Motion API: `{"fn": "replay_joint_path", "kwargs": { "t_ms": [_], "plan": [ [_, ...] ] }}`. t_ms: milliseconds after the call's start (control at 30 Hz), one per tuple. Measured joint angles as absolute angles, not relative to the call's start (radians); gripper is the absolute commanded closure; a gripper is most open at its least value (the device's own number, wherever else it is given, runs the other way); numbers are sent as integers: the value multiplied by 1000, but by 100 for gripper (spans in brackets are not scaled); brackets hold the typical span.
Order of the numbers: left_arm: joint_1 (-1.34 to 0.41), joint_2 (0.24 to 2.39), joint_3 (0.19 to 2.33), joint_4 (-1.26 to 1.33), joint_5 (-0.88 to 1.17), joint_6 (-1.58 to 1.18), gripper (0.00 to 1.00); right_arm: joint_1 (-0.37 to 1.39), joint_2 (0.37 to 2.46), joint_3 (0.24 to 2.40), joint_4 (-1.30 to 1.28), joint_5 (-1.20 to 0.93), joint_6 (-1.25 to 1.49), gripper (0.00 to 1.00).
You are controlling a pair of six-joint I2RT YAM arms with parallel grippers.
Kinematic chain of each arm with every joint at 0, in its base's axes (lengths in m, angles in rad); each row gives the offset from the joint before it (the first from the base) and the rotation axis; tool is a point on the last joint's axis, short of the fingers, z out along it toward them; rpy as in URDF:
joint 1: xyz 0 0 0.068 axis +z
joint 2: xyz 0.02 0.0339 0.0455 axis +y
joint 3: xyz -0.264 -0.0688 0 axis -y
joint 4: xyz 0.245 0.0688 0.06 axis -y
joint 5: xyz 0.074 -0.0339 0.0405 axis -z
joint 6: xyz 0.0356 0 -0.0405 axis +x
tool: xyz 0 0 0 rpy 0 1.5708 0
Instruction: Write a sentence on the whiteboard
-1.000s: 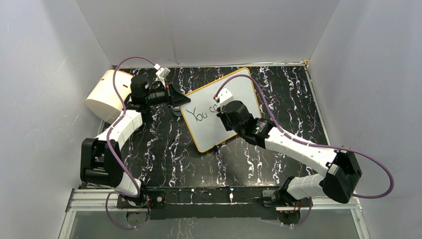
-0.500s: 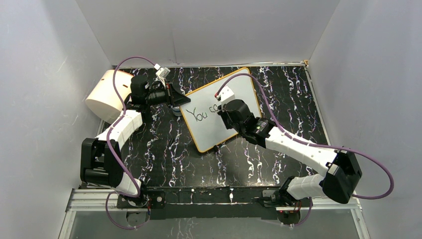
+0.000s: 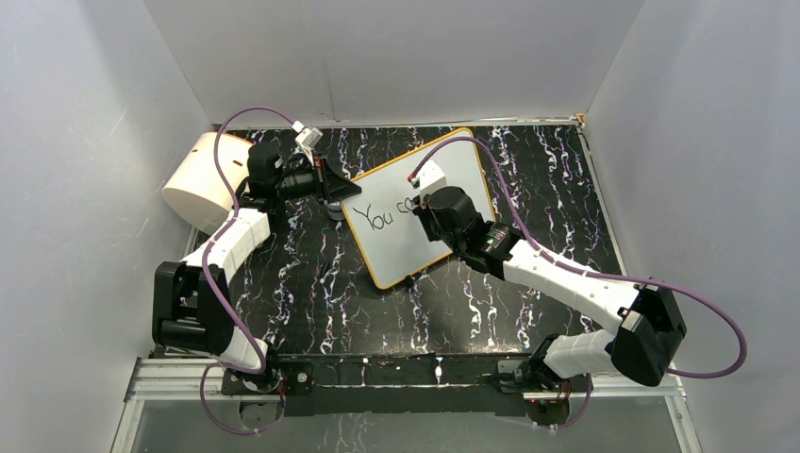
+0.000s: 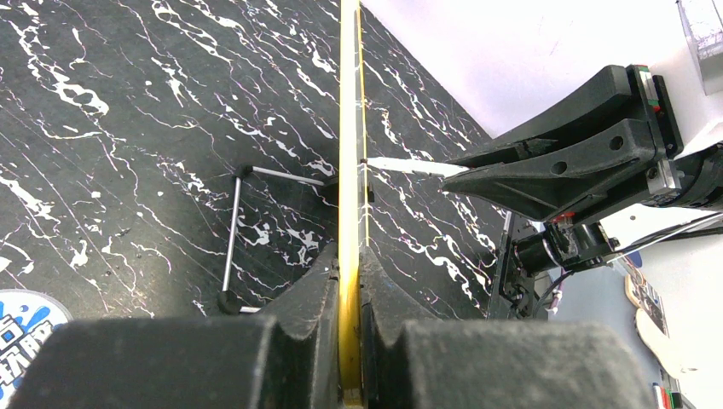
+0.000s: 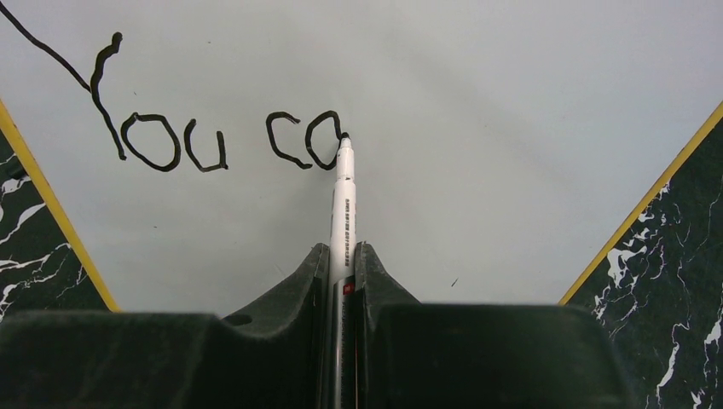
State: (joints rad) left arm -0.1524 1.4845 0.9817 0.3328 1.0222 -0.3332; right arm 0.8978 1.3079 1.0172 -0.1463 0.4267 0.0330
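Handwritten sentence [image 5: 207, 166] reading only "You co", on the whiteboard [image 3: 401, 250] propped up mid-desk [image 3: 311, 283] toward the far side, marker [image 5: 344, 213] tip touching the last letter, right pincer [image 5: 343, 256] clamped on the marker, left pincer [image 4: 349, 264] closed on the whiteboard's yellow left rim.

You have bright, even light and soft shadows — only the near fingers [image 5: 170, 358] in your wrist views blur.

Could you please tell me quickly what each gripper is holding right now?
Left gripper: closed on the whiteboard, jaws clamping its yellow rim.
Right gripper: closed on a marker, tip touching the whiteboard.
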Motion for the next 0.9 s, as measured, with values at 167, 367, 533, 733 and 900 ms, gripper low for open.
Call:
{"fn": "replay_joint_path", "kwargs": {
  "t_ms": [167, 367, 533, 733, 900],
  "plan": [
    [-152, 1485, 982, 333, 1022, -333, 100, 897, 1308, 1017, -147, 424, 30, 100],
    [-152, 1485, 982, 333, 1023, -333, 100, 896, 1308, 1017, -156, 418, 30, 100],
    [-152, 1485, 982, 333, 1023, -333, 100, 894, 1308, 1017, -163, 414, 31, 100],
    [-152, 1485, 982, 333, 1023, -333, 100, 892, 1307, 1017, -182, 412, 31, 100],
    [-152, 1485, 982, 333, 1025, -333, 100, 892, 1304, 1016, -187, 412, 31, 100]
  ]
}}
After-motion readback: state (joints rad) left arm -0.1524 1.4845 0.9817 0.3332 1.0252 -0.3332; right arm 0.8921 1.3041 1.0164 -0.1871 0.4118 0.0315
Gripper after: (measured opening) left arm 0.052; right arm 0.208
